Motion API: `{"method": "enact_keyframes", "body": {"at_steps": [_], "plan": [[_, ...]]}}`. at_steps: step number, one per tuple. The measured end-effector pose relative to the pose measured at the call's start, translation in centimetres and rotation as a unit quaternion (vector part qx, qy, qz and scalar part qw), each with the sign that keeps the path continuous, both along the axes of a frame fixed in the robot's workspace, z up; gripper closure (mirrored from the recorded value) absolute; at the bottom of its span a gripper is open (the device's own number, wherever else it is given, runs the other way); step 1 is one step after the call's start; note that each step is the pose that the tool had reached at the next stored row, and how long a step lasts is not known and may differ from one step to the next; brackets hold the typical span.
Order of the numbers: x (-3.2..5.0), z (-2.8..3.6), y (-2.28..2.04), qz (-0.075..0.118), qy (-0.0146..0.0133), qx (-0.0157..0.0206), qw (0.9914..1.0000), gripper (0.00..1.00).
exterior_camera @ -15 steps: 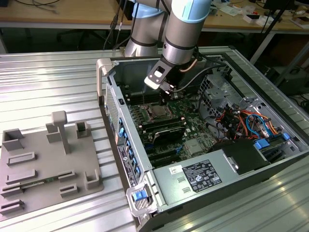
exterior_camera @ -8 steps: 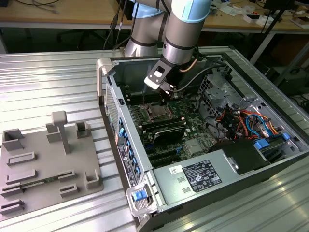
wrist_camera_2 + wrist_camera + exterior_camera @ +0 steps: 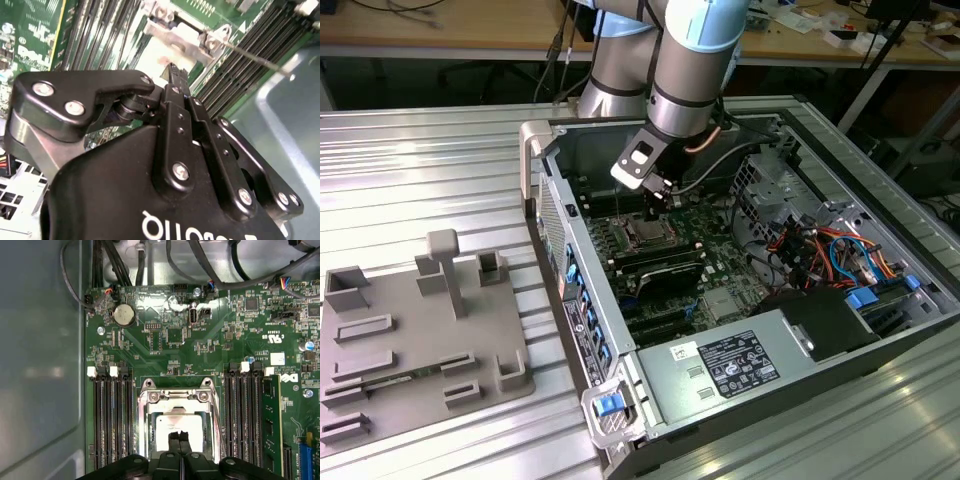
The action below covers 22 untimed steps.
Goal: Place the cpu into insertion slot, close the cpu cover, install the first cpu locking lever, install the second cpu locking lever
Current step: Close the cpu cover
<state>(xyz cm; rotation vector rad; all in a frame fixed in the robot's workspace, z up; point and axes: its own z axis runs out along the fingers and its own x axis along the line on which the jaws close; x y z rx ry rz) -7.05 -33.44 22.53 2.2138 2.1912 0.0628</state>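
The cpu (image 3: pixel 167 424), a small square chip with a dull silver top, lies flat in its socket on the green motherboard (image 3: pixel 165 347). The shiny cpu cover (image 3: pixel 175 396) lies down around it, the chip showing through its window. My gripper (image 3: pixel 178 436) hangs just above the chip with its black fingertips pressed together and nothing between them. In the second wrist view the gripper (image 3: pixel 172 75) points at the cpu cover (image 3: pixel 175 42), and a thin metal locking lever (image 3: pixel 255 59) sticks out beside the socket. In the exterior view the gripper (image 3: pixel 655 212) hovers over the socket inside the open computer case (image 3: pixel 545 150).
Black memory slots (image 3: pixel 107 425) flank the socket, with a green memory module (image 3: pixel 270 425) on one side. Cables (image 3: pixel 200 270) run along the board's far edge. A power supply (image 3: pixel 740 365) fills the case's near end. A grey fixture tray (image 3: pixel 410 340) lies at the exterior view's left.
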Motion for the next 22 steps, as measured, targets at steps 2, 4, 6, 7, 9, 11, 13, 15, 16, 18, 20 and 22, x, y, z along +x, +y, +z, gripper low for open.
{"method": "enact_keyframes", "body": {"at_steps": [2,4,6,7,9,11,13,15,16,18,20,22], "plan": [[-0.5,-0.21,0.0,0.004,0.0002,0.0,0.99999,0.89],[-0.78,-0.33,0.0,0.005,0.0006,0.0,0.99999,0.89],[-1.02,-0.41,0.01,0.006,0.0011,0.0001,0.99998,0.89],[-1.15,-0.44,0.01,0.006,0.0012,0.0001,0.99998,0.89],[-1.46,-0.58,0.0,0.007,0.0016,0.0,0.99997,0.89],[-1.64,-0.75,0.01,0.008,0.0021,0.0001,0.99997,0.89],[-1.81,-1.08,0.0,0.009,0.0033,0.0001,0.99996,0.89],[-1.86,-1.3,0.0,0.009,0.0043,0.0001,0.99995,0.89],[-1.88,-1.41,0.0,0.009,0.005,0.0001,0.99995,0.89],[-1.89,-1.47,0.0,0.01,0.0053,0.0001,0.99994,0.89],[-1.89,-1.47,0.0,0.01,0.0054,0.0002,0.99994,0.89],[-1.89,-1.49,0.01,0.01,0.0053,0.0004,0.99994,0.89]]}}
